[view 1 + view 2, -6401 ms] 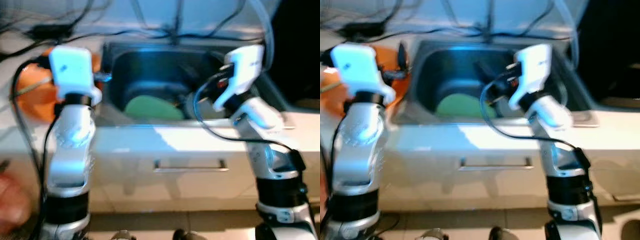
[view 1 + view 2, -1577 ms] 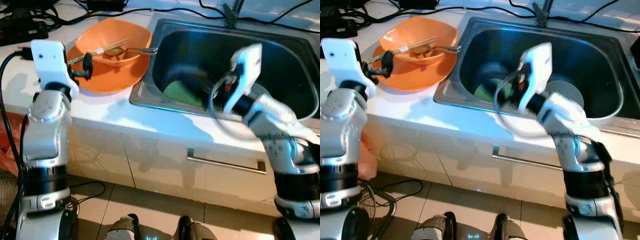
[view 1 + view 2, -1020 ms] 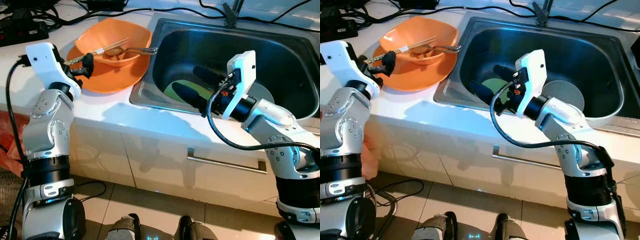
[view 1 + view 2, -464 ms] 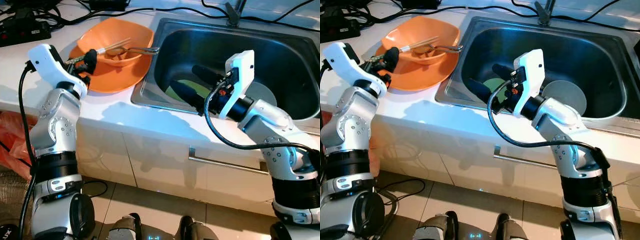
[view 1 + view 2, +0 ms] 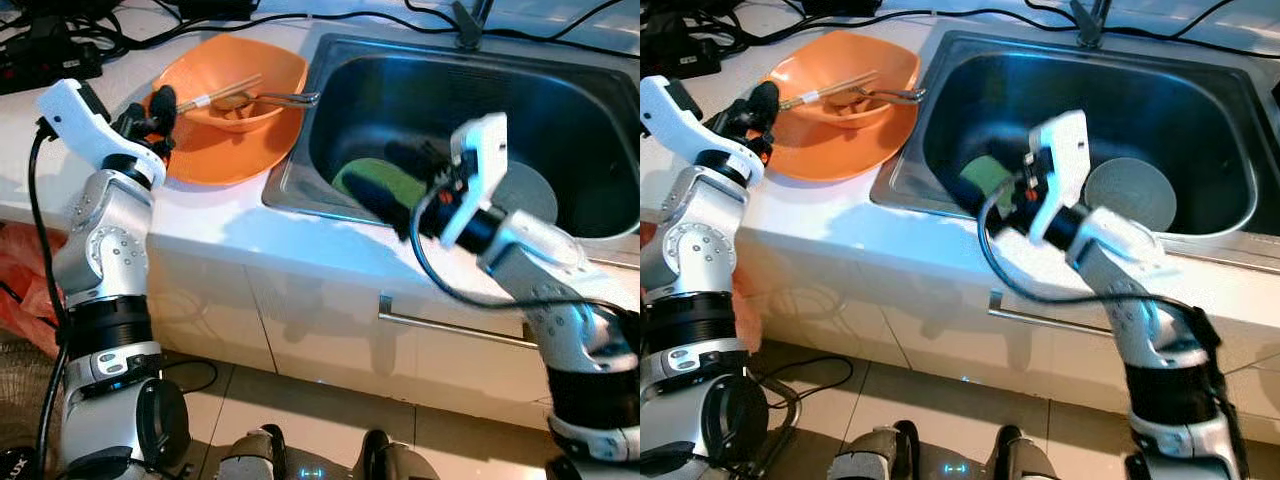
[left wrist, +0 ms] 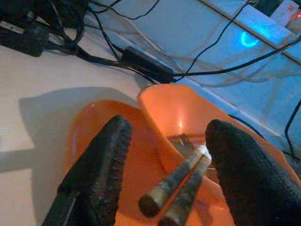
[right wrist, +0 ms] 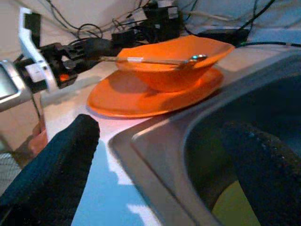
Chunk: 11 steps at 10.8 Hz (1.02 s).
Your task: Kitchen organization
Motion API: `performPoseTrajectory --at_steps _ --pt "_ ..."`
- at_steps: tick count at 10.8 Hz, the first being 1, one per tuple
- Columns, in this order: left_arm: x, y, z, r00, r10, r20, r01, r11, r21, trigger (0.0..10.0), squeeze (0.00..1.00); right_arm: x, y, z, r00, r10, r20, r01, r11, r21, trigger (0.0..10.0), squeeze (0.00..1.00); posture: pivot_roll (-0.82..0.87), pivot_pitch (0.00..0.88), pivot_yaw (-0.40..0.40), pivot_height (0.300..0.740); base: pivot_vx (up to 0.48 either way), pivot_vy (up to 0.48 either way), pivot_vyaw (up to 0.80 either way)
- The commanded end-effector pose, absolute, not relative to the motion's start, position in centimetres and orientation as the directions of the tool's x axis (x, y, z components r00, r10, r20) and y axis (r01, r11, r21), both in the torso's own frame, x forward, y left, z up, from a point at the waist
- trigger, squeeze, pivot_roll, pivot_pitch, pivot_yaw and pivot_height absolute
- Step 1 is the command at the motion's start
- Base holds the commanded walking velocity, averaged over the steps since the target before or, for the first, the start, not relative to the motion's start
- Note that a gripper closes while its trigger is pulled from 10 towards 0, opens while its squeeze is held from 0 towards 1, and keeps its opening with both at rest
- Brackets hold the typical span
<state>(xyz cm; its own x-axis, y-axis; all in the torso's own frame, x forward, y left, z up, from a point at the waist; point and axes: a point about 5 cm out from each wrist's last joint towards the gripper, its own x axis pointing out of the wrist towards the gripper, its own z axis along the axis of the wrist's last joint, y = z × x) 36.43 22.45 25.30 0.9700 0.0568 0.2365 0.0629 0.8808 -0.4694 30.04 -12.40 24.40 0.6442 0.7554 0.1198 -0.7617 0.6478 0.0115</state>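
Two silver, rounded-segment robot arms, the left arm (image 5: 105,240) and the right arm (image 5: 545,275), each carry black bands at the joints and a white boxy wrist housing. Thin black cables loop beside both. The jaws' long fingers (image 6: 101,172) are black and finely textured.

The sink (image 5: 300,165) sits in the counter (image 5: 220,225). Left of the sink, on the counter, a plate (image 5: 215,160) carries a bowl (image 5: 265,70), with utensils (image 5: 225,97) across it. In the sink lie two dishes (image 5: 385,180). Cables (image 5: 60,30) run behind the sink.
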Motion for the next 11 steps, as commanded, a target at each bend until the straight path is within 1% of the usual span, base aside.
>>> performPoseTrajectory --at_steps 1,5,11 --pt "36.4 22.8 25.5 0.967 0.078 0.241 0.048 0.876 -0.480 0.0 0.00 29.3 -12.1 24.4 0.605 0.789 0.109 -0.794 0.608 0.006 10.0 0.00 0.08 0.190 0.051 0.740 0.000 0.000 0.00" --pt "36.6 22.9 25.9 0.966 0.087 0.244 0.046 0.869 -0.493 0.0 0.00 28.3 -11.9 23.9 0.547 0.833 0.086 -0.836 0.549 0.010 10.0 0.00 0.08 0.188 0.058 0.740 0.000 0.000 0.00" --pt "36.8 23.1 26.6 0.961 0.088 0.261 0.057 0.863 -0.502 0.0 0.00 28.3 -11.8 23.6 0.562 0.823 0.084 -0.826 0.563 0.012 10.0 0.00 0.08 0.186 0.062 0.740 0.000 0.000 0.00"
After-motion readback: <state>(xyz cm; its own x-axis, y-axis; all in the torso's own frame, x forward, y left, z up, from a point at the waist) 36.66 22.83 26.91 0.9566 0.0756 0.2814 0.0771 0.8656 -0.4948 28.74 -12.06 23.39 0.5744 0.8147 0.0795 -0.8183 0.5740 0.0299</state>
